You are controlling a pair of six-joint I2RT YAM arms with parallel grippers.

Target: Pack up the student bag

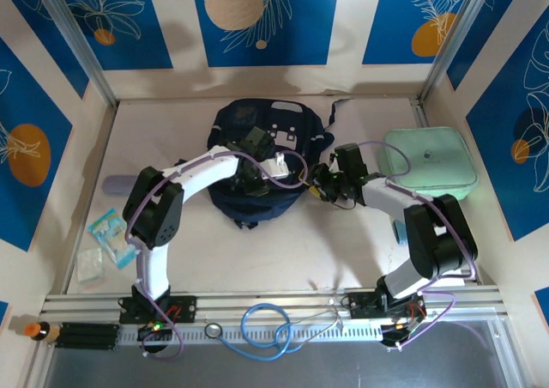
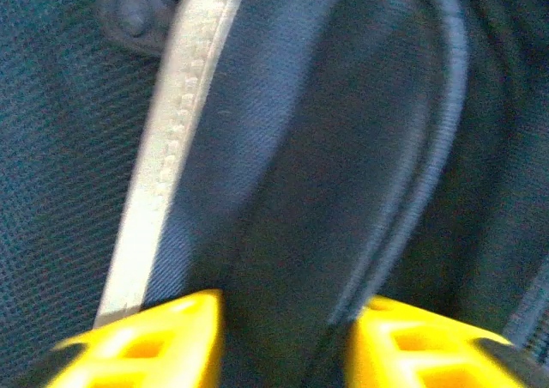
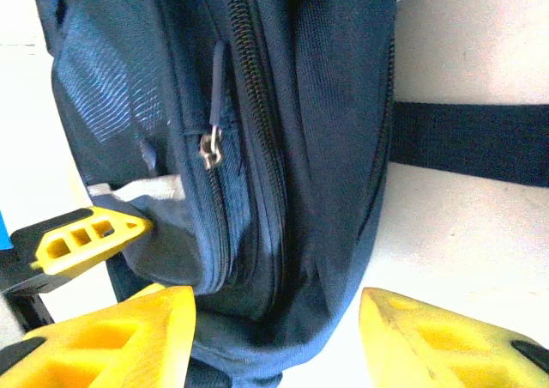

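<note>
Right, your backpack point(image 1: 232, 118) lies at the back middle of the worktop point(image 1: 343, 251). Your right pincer point(image 3: 276, 298) stands partway apart, straddling the bag's end with a gap on one side. Your left pincer point(image 2: 283, 309) is partway apart around a fold of the bag; you cannot tell whether it pinches.

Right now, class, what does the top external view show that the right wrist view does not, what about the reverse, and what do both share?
Top external adds the mint-green rounded rectangular case at the right and pale plastic packets at the far left. Right wrist adds the small metal zip pull hanging beside a closed zip. Shared: the large dark navy fabric backpack and the right gripper, its yellow fingers standing apart on either side of the backpack's lower end.
</note>
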